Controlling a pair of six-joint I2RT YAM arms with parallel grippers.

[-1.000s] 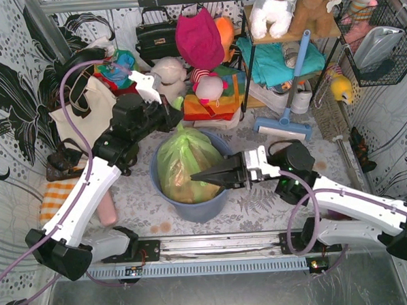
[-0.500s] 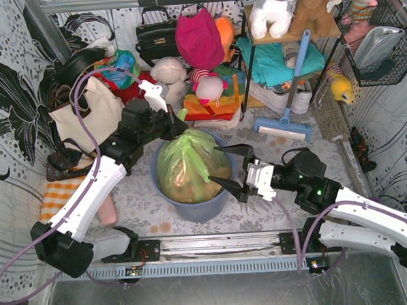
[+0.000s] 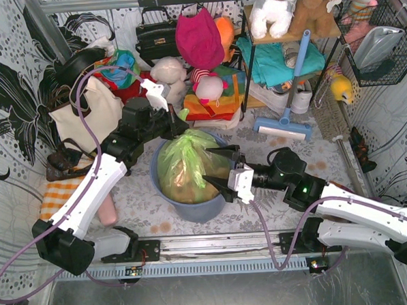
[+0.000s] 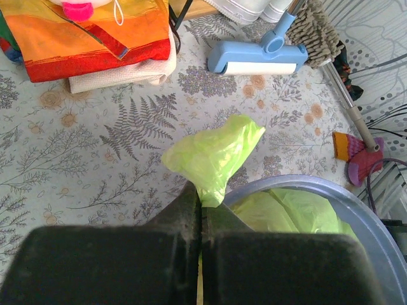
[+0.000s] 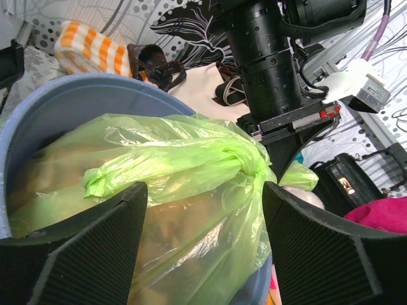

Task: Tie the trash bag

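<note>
The lime-green trash bag (image 3: 183,164) sits in the round blue bin (image 3: 193,211), brown paper showing through it. Its top is twisted into a knot (image 5: 251,162). My left gripper (image 3: 177,131) is at the bin's far rim, shut on a green tail of the bag (image 4: 216,152); in the left wrist view the left gripper (image 4: 201,202) pinches that tail just outside the bin rim (image 4: 305,184). My right gripper (image 3: 214,169) stands open at the bag's right side. In the right wrist view the right gripper (image 5: 203,190) straddles the bag (image 5: 159,152) without holding it.
A cream tote bag (image 3: 85,111) stands at the left and an orange striped cloth (image 3: 56,198) lies beside the left arm. A blue floor sweeper (image 3: 282,128) lies right of the bin. Folded cloths (image 3: 211,104), toys and a shelf crowd the back.
My right gripper has opened and let go of the bag, drawn back, then come in again at the bag's side. The bag's pulled-up top has sunk; the left gripper keeps its hold.
</note>
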